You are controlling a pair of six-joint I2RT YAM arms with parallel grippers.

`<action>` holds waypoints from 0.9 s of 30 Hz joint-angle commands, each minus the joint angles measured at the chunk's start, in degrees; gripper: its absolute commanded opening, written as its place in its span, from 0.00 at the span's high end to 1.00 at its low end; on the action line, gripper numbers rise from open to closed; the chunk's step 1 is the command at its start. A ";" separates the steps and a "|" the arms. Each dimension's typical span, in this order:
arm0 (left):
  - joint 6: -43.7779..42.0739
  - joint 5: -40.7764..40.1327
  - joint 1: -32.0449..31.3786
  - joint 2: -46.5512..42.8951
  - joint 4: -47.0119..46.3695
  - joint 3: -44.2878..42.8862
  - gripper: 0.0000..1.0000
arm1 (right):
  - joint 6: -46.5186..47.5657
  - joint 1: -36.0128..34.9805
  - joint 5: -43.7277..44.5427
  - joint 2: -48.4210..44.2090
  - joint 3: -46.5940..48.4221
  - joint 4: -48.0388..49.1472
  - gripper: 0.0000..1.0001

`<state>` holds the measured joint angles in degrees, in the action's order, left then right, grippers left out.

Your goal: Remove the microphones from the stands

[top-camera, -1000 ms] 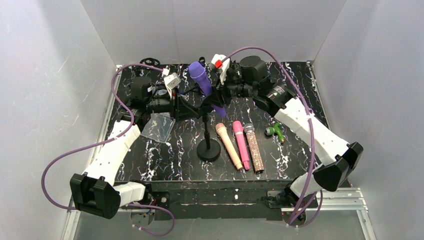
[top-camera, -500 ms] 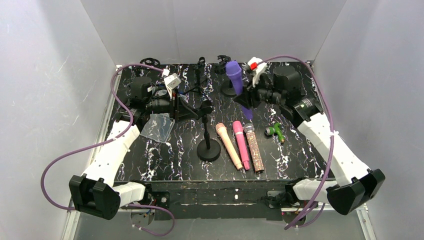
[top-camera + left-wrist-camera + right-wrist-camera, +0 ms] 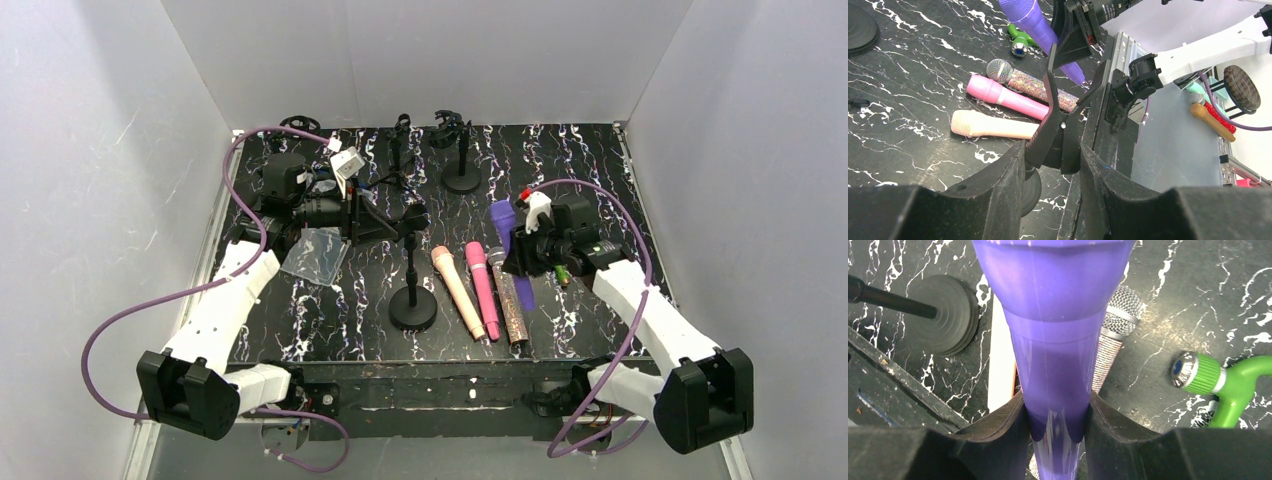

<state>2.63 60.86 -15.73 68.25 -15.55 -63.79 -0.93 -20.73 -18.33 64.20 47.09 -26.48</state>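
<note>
The purple microphone (image 3: 508,243) is off the stand, low over the table to the right of the glitter microphone. My right gripper (image 3: 521,252) is shut on its handle; in the right wrist view the microphone (image 3: 1055,315) fills the space between my right gripper's (image 3: 1055,425) fingers. The black stand (image 3: 413,306) stands at table centre with its clip (image 3: 411,214) empty. My left gripper (image 3: 388,220) is shut on that clip (image 3: 1064,135), seen in the left wrist view between the jaws of the left gripper (image 3: 1053,162). The purple microphone (image 3: 1034,24) shows beyond it.
A peach microphone (image 3: 457,290), a pink one (image 3: 482,287) and a glitter one (image 3: 509,305) lie side by side right of the stand base. A green object (image 3: 1230,377) lies by my right gripper. Two more stands (image 3: 461,150) are at the back. A plastic bag (image 3: 315,252) lies at the left.
My right gripper carried the purple microphone out of the stand's clip, to the right and down beside the row of microphones. My left gripper stayed on the clip.
</note>
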 commanded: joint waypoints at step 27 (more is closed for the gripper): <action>2.79 4.36 -0.24 -2.57 -1.36 -2.67 1.00 | 4.03 9.50 1.33 18.38 1.72 1.77 0.99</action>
<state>3.70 60.82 -15.73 68.01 -15.40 -63.79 1.93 -11.68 -18.00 81.45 45.69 -26.52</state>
